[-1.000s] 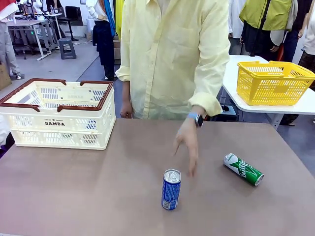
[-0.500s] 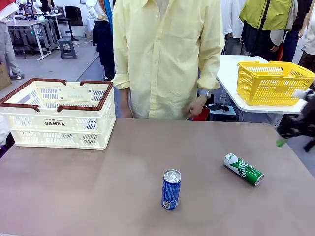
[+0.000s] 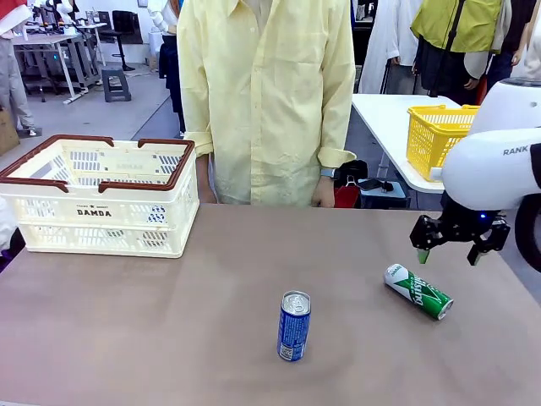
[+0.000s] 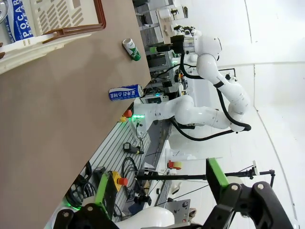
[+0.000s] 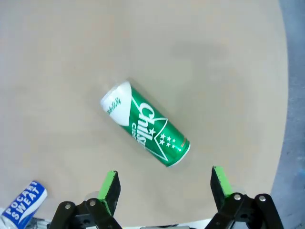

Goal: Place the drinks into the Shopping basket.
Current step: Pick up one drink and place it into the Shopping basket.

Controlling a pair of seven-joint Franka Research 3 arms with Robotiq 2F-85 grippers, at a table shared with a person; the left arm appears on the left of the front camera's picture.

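A green can (image 3: 418,291) lies on its side at the table's right; a blue can (image 3: 294,326) stands upright near the middle front. My right gripper (image 3: 449,256) hangs open just above and behind the green can. In the right wrist view the green can (image 5: 145,124) lies slantwise ahead of the open right gripper (image 5: 165,188), with the blue can (image 5: 24,205) at the lower left. The Shopping basket (image 3: 101,194) sits at the table's left. My left gripper (image 4: 159,186) is open and holds nothing, far from the blue can (image 4: 126,92) and the green can (image 4: 131,49).
A person in a pale yellow shirt stands at the far edge, one hand (image 3: 324,193) down at the side. A yellow basket (image 3: 435,135) rests on a white table at the back right. Another blue can (image 4: 19,19) shows inside the Shopping basket (image 4: 62,24).
The person's hand has pulled back from beside the blue can to the body. My right arm has come in from the right and now hangs over the green can.
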